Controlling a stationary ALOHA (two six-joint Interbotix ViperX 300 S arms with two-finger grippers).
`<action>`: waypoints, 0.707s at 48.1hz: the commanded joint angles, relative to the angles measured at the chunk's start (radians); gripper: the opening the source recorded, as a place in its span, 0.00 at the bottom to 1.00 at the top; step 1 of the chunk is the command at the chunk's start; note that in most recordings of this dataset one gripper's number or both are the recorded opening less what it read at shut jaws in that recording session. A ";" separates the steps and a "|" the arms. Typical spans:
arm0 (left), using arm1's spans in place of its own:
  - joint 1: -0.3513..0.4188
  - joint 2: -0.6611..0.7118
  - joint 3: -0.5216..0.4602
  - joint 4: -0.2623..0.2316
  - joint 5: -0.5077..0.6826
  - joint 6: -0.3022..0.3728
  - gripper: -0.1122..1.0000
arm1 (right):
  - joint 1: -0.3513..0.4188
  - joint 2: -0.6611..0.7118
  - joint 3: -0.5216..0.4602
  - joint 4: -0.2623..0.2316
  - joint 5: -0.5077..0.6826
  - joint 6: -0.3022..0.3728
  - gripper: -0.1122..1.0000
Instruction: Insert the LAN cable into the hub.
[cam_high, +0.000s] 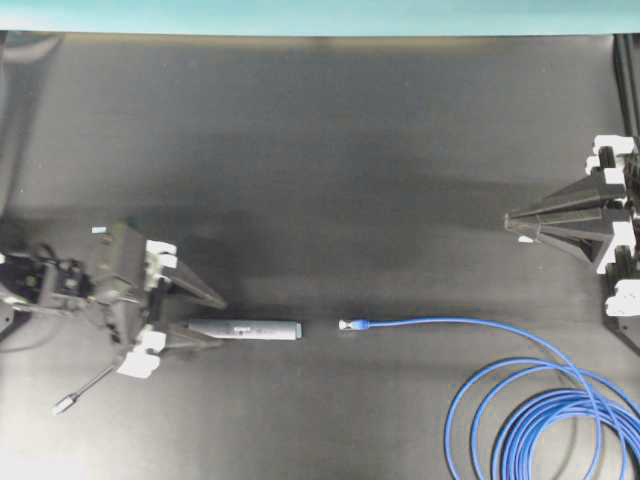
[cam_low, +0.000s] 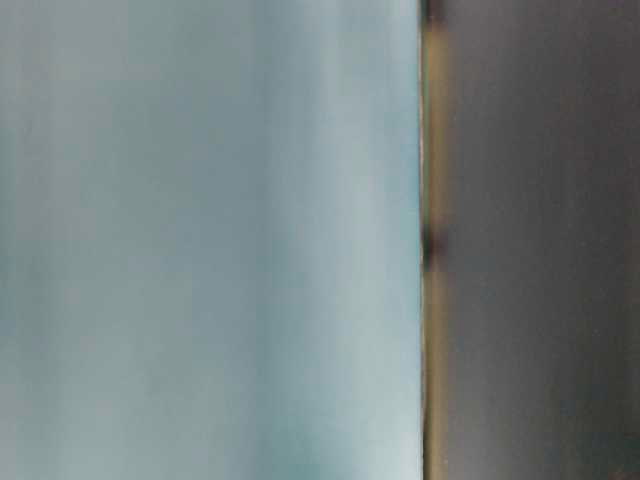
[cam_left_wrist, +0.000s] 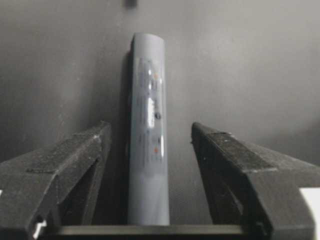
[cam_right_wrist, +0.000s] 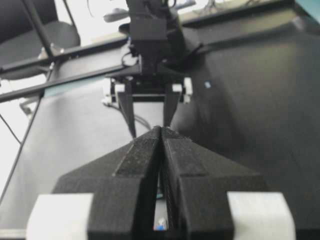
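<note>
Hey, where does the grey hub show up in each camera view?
Overhead: the hub lies left of centre, its left end between the left gripper fingers.
Table-level: not in it, only blur.
Left wrist: upright in the middle, between the open fingers.
Right wrist: cannot tell.
Shared landmark: the left gripper.

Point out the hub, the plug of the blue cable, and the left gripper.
hub (cam_high: 250, 329): overhead view, middle of its grey body.
cable plug (cam_high: 349, 325): overhead view, its clear tip.
left gripper (cam_left_wrist: 150, 135): left wrist view, midway between fingertips, open around the hub.

The left gripper (cam_high: 205, 315) is held low with its jaws spread wide; the right gripper (cam_high: 512, 219) is seen closed, tips together.
</note>
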 joint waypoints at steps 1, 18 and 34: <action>-0.008 0.035 -0.029 0.005 -0.008 0.000 0.67 | 0.008 0.002 -0.021 0.003 0.008 0.009 0.09; -0.020 0.121 -0.060 0.005 0.032 0.000 0.66 | 0.009 -0.015 -0.026 0.003 0.028 0.014 0.09; -0.038 0.155 -0.084 0.005 0.083 0.025 0.49 | 0.011 -0.020 -0.028 0.003 0.032 0.031 0.09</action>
